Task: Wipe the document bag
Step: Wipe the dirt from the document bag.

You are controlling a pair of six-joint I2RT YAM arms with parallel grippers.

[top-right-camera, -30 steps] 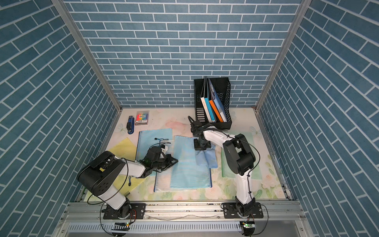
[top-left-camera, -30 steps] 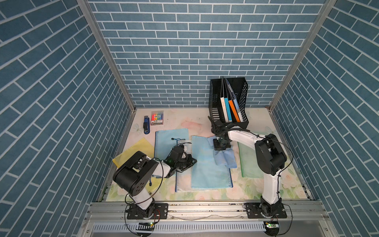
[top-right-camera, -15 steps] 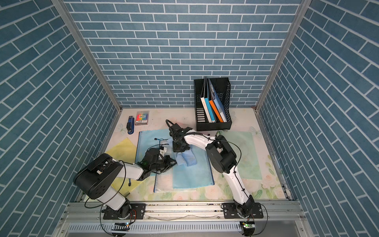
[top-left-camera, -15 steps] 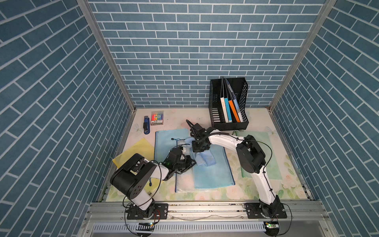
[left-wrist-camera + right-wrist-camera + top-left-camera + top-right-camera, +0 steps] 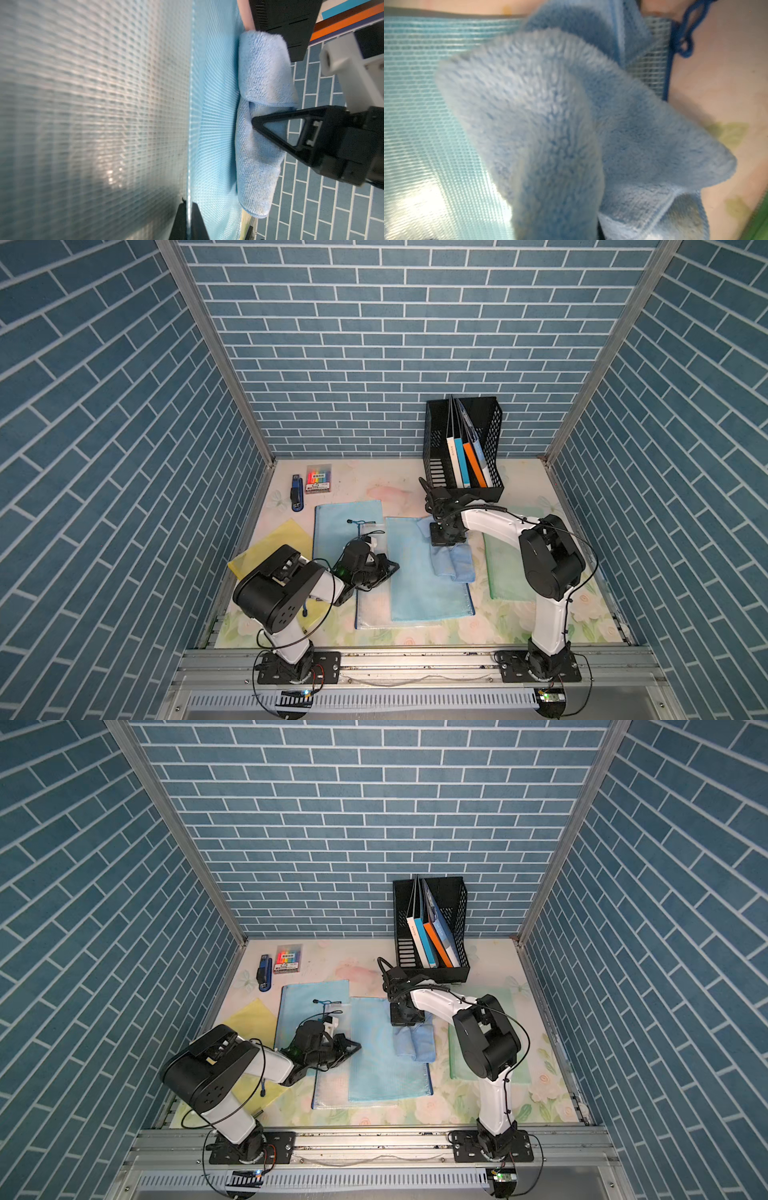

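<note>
We see a pale blue cloth (image 5: 451,564) at the jaws of the black right gripper (image 5: 448,542), on a light blue, mesh-patterned document bag (image 5: 419,589). Pastel flowers cover the tabletop (image 5: 478,630).

1 cloth (image 5: 451,562), 2 blue document bags (image 5: 424,593), 1 clear mesh bag (image 5: 374,614), 1 yellow folder (image 5: 286,535), 1 green folder (image 5: 505,576), 1 file rack (image 5: 436,464), 1 stapler (image 5: 296,497), 1 marker pack (image 5: 318,480)

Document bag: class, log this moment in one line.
right jaws: shut on cloth | cloth: on document bag | left jaws: shut, at bag edge
</note>
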